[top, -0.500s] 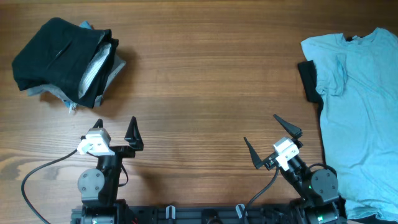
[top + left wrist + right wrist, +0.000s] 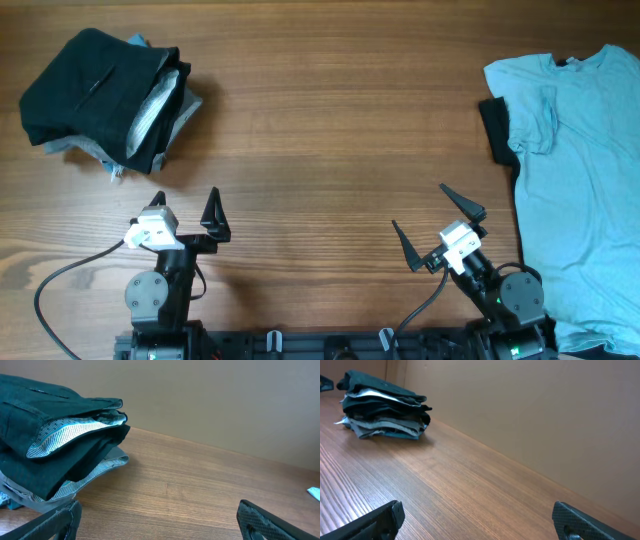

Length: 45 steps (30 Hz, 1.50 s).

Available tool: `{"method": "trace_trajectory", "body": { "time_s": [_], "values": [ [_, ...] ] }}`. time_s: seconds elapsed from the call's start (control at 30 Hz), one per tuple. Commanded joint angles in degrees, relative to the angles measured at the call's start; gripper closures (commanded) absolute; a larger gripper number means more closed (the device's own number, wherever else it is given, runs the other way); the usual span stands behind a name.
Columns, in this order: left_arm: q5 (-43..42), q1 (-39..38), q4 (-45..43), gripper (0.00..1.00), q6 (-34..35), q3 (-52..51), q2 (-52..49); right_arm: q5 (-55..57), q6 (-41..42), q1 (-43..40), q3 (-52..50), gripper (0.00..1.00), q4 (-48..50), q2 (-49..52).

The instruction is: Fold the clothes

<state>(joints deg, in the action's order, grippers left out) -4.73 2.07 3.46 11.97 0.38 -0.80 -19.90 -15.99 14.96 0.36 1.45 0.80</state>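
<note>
1. Nothing has moved since the earlier frame; both arms and every garment lie as they did.
2. The pale blue T-shirt (image 2: pixel 580 170) is spread open at the right end of the table (image 2: pixel 330 130), one sleeve rumpled over its chest, its right side and hem running out of the overhead view; it is not yet folded.
3. A black garment (image 2: pixel 493 130) pokes out from under the T-shirt's left edge, touching it; it looks unfolded too, though most of it is hidden.
4. Well apart from the T-shirt, across the bare wood, sits a stack of folded garments (image 2: pixel 100 95), black and grey; that share of the work appears done.
5. The right gripper (image 2: pixel 417 205) hovers near the T-shirt's lower left side, fingers spread wide and holding nothing; the left gripper (image 2: pixel 185 205) sits much farther from the T-shirt, fingers equally wide and empty.
6. Judging by this, a new fold is about to start; the T-shirt comes next, then the black garment beneath it.
</note>
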Motion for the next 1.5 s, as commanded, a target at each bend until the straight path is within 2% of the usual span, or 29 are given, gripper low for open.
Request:
{"method": "trace_trajectory", "body": {
  "time_s": [0.0,1.3,1.47],
  "values": [
    [0.3,0.3,0.6,0.00,0.5,0.0,0.4,-0.9,-0.5,0.1,0.0,0.00,0.2,0.0],
    [0.3,0.3,0.5,0.00,0.5,0.0,0.4,-1.0,-0.5,0.1,0.0,0.00,0.3,0.0],
    [-2.3,0.3,0.4,0.00,0.6,0.0,0.4,-3.3,-0.1,0.1,0.0,0.00,0.6,0.0]
  ]
}}
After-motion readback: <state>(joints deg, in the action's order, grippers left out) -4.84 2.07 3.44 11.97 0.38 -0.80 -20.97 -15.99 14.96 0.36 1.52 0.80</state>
